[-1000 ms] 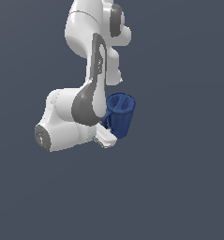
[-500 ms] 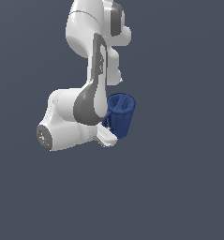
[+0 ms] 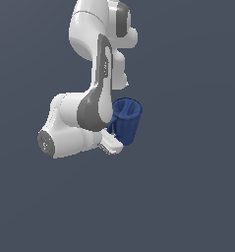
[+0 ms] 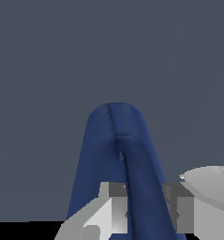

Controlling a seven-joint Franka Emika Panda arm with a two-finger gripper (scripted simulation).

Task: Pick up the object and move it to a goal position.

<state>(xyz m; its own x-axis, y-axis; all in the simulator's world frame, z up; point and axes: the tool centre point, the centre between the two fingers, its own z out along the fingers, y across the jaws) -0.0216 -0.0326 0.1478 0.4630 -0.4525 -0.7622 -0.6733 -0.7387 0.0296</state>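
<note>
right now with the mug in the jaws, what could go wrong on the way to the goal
1. The jaws seem to pinch only a narrow part of the blue mug, apparently its handle or wall edge, so it could swing or pivot during motion.
2. In the exterior view the mug stands upright beside the arm, close to the links; a wrist turn might knock it.
3. The gripper holds low on it; a fast move might slip it.

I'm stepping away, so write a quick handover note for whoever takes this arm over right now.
Gripper: shut on the mug's handle, a finger on either side.
Mug: dark blue, upright, rim up, beside the arm's forearm at the exterior view's right.
Done: the mug is grasped.
Left: carry it to the goal position, which neither view shows, and release.
</note>
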